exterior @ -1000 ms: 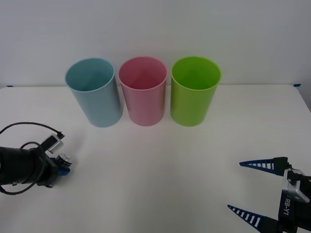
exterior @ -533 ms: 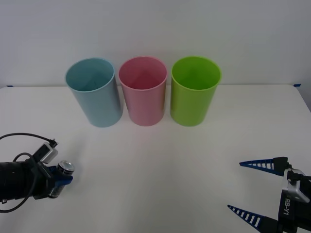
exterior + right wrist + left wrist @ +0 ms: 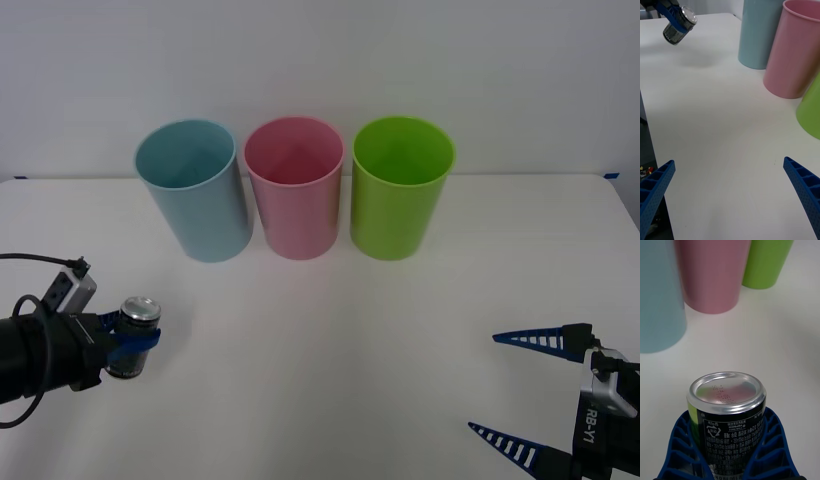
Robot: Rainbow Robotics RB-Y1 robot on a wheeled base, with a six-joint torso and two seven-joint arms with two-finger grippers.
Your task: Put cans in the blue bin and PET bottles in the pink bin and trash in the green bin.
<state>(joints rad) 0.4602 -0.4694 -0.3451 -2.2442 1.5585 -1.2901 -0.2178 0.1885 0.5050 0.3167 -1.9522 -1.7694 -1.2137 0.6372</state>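
Observation:
My left gripper (image 3: 125,345) is shut on a small dark can (image 3: 135,335) with a silver top, held clear of the table at the front left. Its shadow lies on the table below in the right wrist view, where the can (image 3: 679,26) hangs tilted. In the left wrist view the can (image 3: 728,416) sits between the blue fingers (image 3: 771,450). At the back stand the blue bin (image 3: 195,190), the pink bin (image 3: 295,187) and the green bin (image 3: 400,187) in a row, all upright. My right gripper (image 3: 525,390) waits open at the front right, holding nothing. No PET bottles or trash are in view.
The white table (image 3: 330,330) stretches between the grippers and the bins. A black cable (image 3: 40,262) loops off the left arm. A white wall stands close behind the bins.
The left gripper has lifted the can off the table and tipped it more upright, shifting slightly right. The right arm has not moved.

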